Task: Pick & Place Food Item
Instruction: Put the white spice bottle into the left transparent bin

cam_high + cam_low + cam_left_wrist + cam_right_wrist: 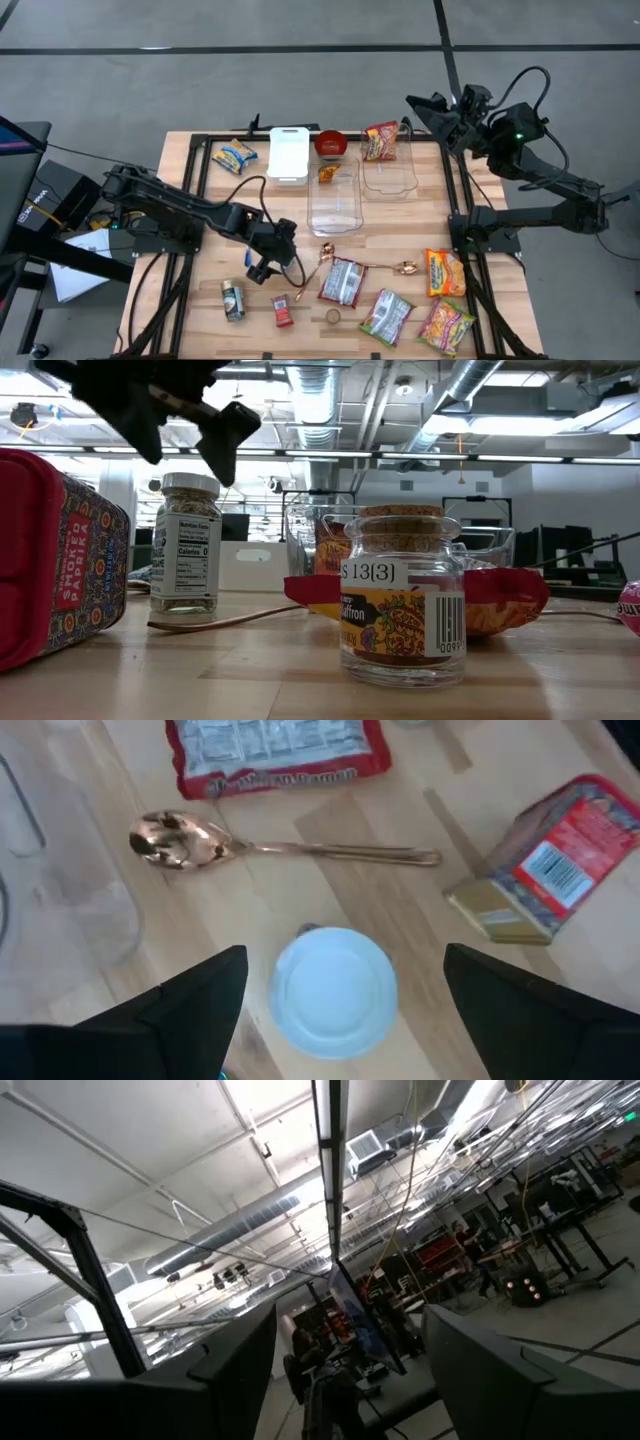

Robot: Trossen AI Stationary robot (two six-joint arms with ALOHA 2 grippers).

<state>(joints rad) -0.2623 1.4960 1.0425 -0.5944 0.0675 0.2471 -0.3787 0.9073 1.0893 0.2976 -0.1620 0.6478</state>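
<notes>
A spice jar with a white lid (333, 992) stands upright on the wooden table (200, 200); the low view shows its label (187, 545). My left gripper (342, 958) is open right above it, pointing down, one finger on each side of the lid and clear of it; in the low view its fingertips (190, 450) hang just over the lid. In the high view the gripper (265, 268) covers the jar. My right gripper (412, 103) is open and empty, raised beyond the table's far right corner, pointing sideways to the left and tilted slightly up.
A copper spoon (270, 845), a ramen packet (275, 750) and a red paprika tin (555, 870) lie close to the jar. A cork-topped saffron jar (400, 595) stands near the front edge. Clear containers (335, 195), a white box (288, 155), a red bowl (331, 145) and snack packets (445, 272) fill the rest.
</notes>
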